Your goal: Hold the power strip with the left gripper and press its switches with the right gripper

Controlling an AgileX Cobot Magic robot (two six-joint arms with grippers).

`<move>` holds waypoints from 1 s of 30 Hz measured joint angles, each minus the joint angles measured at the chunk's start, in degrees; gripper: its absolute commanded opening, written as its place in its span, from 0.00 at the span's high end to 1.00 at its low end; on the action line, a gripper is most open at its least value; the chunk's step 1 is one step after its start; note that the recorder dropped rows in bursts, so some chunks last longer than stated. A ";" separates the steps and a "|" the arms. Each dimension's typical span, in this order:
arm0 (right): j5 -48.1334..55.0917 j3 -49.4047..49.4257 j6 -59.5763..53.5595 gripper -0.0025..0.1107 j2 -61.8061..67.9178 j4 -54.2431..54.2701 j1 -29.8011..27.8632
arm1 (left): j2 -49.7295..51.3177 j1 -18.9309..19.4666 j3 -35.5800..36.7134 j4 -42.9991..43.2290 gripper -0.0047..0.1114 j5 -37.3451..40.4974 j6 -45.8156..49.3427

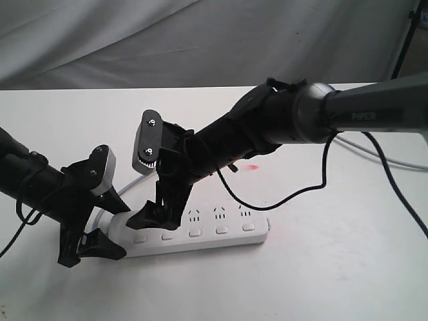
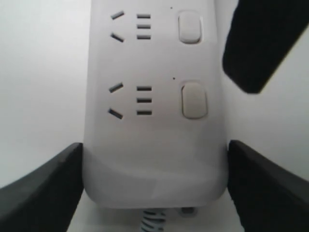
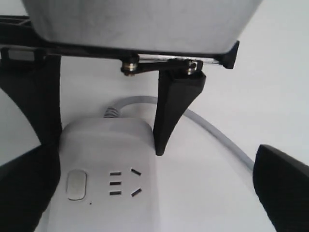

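Bracketing the power strip [image 1: 207,225] at its nine o'clock end, my left claw [image 1: 119,231] presses both long sides, a wide grip that looks seated. My right claw [image 1: 160,212], reaching in from two o'clock, stands spread wide and empty, tips low over the first outlets [image 1: 194,216]. The strip lies flat on the worktop [image 1: 321,267] near six o'clock. Holding looks done; pressing the switches [image 1: 221,231] is left. Whether a tip touches one is hidden.

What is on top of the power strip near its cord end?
The right pincer, open, stands over the power strip there, hiding two outlets in the exterior view; contact cannot be told.
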 measured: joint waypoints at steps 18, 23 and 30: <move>-0.62 -0.09 0.04 0.07 2.08 0.86 0.24 | 0.00 0.00 0.00 0.00 0.96 0.00 0.00; -3.52 -0.22 -0.57 0.07 3.84 1.11 1.33 | 0.00 0.00 0.00 0.00 0.96 0.00 0.00; -4.23 -0.22 -0.57 0.07 3.97 0.63 1.46 | 0.00 0.00 0.00 0.00 0.96 0.00 0.00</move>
